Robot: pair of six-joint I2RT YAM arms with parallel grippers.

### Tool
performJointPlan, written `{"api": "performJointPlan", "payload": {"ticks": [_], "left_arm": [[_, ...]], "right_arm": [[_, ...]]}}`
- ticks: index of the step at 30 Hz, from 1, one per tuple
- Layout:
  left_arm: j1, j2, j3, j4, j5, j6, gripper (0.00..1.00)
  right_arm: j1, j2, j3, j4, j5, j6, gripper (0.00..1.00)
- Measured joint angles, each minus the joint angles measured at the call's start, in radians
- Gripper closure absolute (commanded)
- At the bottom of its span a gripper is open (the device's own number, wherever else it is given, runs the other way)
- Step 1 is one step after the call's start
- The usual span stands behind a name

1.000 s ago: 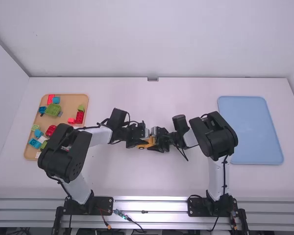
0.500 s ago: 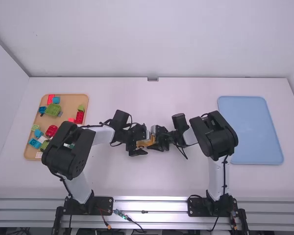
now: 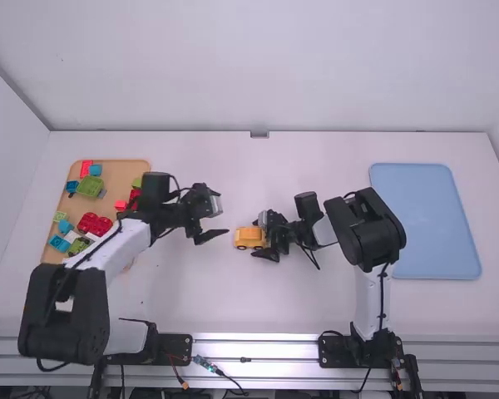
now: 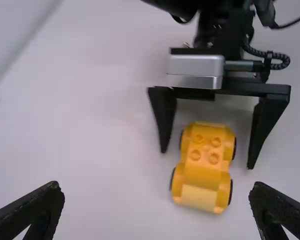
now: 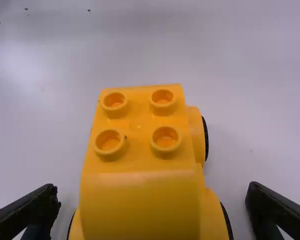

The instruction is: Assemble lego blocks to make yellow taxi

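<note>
- Tan tray (image 3: 115, 170): holds loose blocks (image 3: 90, 185) in red, green and blue. It lies beside the left arm, presumably so spares are within reach without crowding the work.
- Left gripper (image 4: 157, 186): fingers wide with nothing between them, off to the taxi's left. That gap probably lets the right arm work without a clash.
- Taxi (image 3: 249, 238): upright on its wheels (image 5: 205, 138) on the table (image 3: 316, 307), near the middle, where either arm can get at it. It is warm yellow and smooth, with four hollow studs (image 5: 163, 139) bare on the roof, a slope running down from them, and black tyres at the sides. It looks square and well seated, so I'd judge the build nearly or fully done.
- Right gripper (image 4: 207, 159): fingers wide, one to each side of the taxi, with a gap either side; placed as if to close on it.
- Blue tray (image 3: 424, 220): beside the right arm, perhaps meant to receive the taxi; a level, centred grip would suit that carry.
</note>
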Motion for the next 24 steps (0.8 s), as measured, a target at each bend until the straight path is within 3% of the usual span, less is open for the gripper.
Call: {"api": "performJointPlan", "payload": {"ticks": [6, 14, 16, 24], "left_arm": [[0.168, -0.029, -0.092, 0.019, 0.126, 0.011, 0.01], [0.214, -0.028, -0.171, 0.166, 0.214, -0.013, 0.01], [0.214, -0.028, -0.180, 0.202, 0.220, -0.037, 0.01], [0.214, -0.028, -0.192, 0.231, 0.229, -0.088, 0.01]], "right_arm": [[0.006, 0.000, 0.017, 0.000, -0.027, 0.030, 0.01], [0.082, 0.000, 0.037, 0.023, 0.045, 0.060, 0.00], [0.102, 0.000, 0.037, 0.048, 0.076, 0.075, 0.07], [0.100, 0.000, 0.032, 0.049, 0.121, 0.097, 0.50]]}}
